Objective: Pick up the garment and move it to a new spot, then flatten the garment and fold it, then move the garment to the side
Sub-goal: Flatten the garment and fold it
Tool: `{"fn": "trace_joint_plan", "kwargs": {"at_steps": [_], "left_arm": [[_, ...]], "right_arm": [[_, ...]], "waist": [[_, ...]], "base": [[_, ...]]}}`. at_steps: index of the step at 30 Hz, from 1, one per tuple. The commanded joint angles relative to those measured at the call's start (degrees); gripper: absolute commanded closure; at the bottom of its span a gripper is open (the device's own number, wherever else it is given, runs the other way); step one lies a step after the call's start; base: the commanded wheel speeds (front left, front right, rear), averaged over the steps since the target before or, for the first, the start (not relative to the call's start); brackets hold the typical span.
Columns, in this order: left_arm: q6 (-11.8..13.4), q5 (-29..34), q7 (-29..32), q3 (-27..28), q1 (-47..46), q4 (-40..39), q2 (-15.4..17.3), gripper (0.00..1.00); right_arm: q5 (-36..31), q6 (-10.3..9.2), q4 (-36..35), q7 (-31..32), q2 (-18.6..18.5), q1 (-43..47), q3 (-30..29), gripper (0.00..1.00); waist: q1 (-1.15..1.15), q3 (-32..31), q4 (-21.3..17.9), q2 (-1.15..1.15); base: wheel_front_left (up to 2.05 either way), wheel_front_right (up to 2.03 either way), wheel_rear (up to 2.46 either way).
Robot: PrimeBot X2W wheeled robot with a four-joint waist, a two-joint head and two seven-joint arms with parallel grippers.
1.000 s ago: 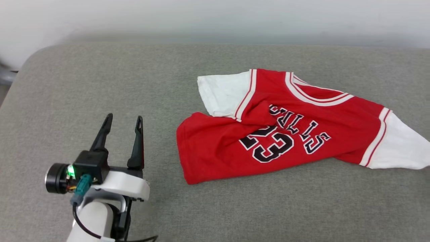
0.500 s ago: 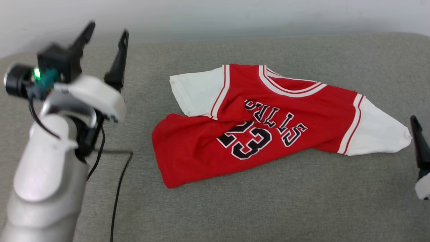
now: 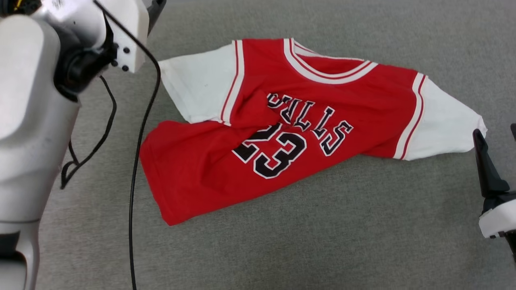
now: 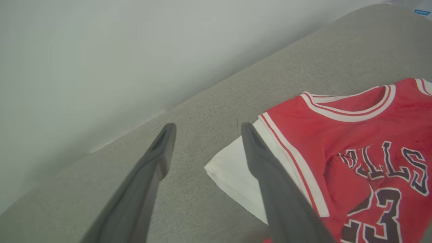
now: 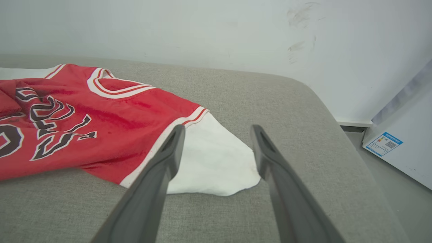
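Closing in since a second ago, the left gripper (image 4: 207, 126) and right gripper (image 5: 217, 128), both spread wide and empty, are hovering at either white sleeve of the garment (image 3: 363, 100), which is lying rumpled on the grey cushion (image 3: 322, 241); clean pinches should be catching both sleeve layers together.

The white-shelled left arm (image 3: 28, 121) has a black joint (image 3: 76, 68), dark screws (image 3: 126, 50), black cables (image 3: 137, 153) and a 2-fingered dark claw (image 4: 207, 125).
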Motion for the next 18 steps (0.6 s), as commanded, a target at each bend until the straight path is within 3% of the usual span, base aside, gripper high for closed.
{"fn": "trace_joint_plan", "kwargs": {"at_steps": [1,8,13,18], "left_arm": [[0.02,-2.36,3.06,-1.15,-1.77,1.23,0.03,0.0],[0.01,-10.58,19.01,-5.82,-9.77,7.45,1.92,0.0],[0.0,-11.42,24.76,-8.8,-12.35,10.65,3.64,0.0],[0.0,-11.34,26.57,-11.69,-12.39,13.06,5.16,0.0]], "right_arm": [[0.28,-0.07,-0.44,0.12,0.46,-1.14,0.16,0.0],[1.13,-0.07,0.02,-0.45,0.45,-3.94,1.18,0.0],[1.63,-0.07,0.99,-1.58,-0.08,-5.9,2.07,0.0],[2.19,-0.07,2.4,-2.78,-0.38,-7.13,2.65,0.0]], "waist": [[0.0,2.86,-1.72,0.0],[0.0,8.27,-4.3,0.0],[0.0,11.34,-5.45,0.0],[0.0,13.02,-5.84,0.0]], "base": [[0.0,0.0,0.0],[0.0,0.0,0.0],[0.0,0.0,0.0],[0.0,0.0,0.0]]}}
